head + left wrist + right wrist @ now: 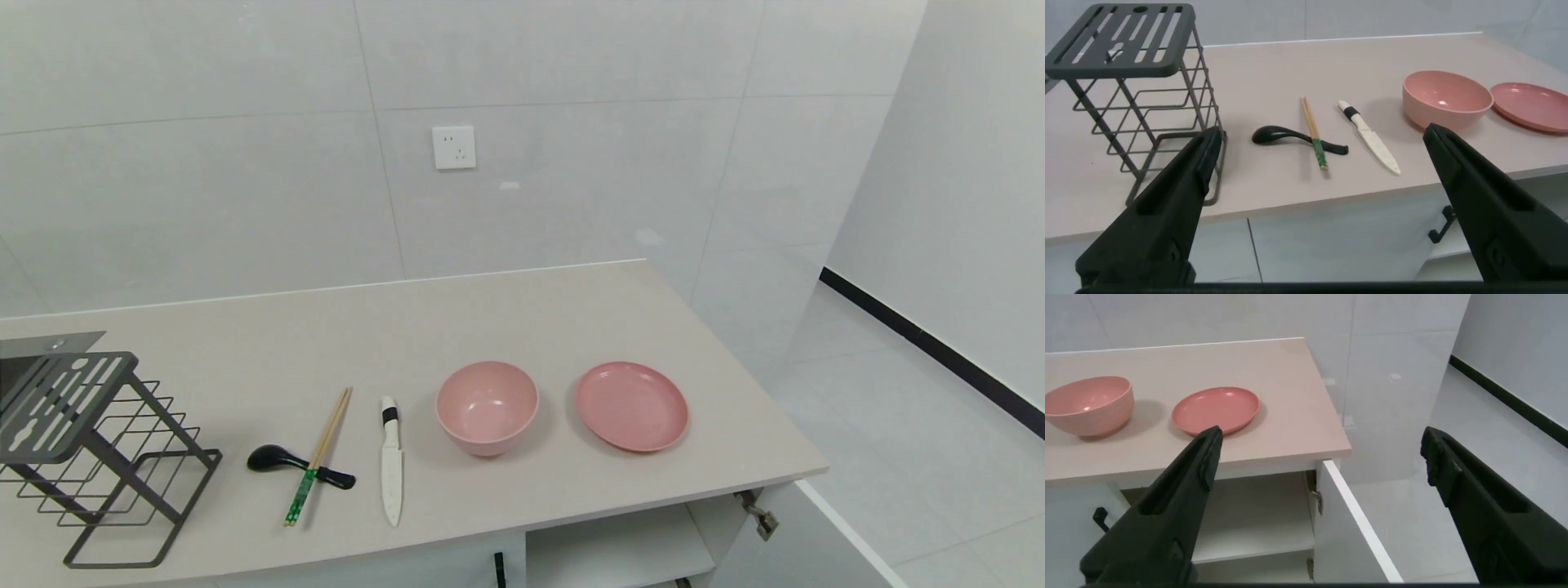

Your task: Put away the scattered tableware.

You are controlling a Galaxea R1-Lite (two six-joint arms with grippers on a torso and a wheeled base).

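Spoon [277, 461], chopsticks [318, 456], knife [392, 461], bowl [486, 407] and plate [631, 405] sit in a row near the countertop's [490, 318] front edge, with the rack [73, 457] at its left end. Left gripper [1323, 133] and right gripper [1321, 434] both gape wide, holding nothing.

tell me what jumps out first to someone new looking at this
The pink bowl and pink plate stand out, side by side near the front edge of the counter. Left of them lie a white knife, then chopsticks crossing a black spoon, with a dark wire rack at the far left.
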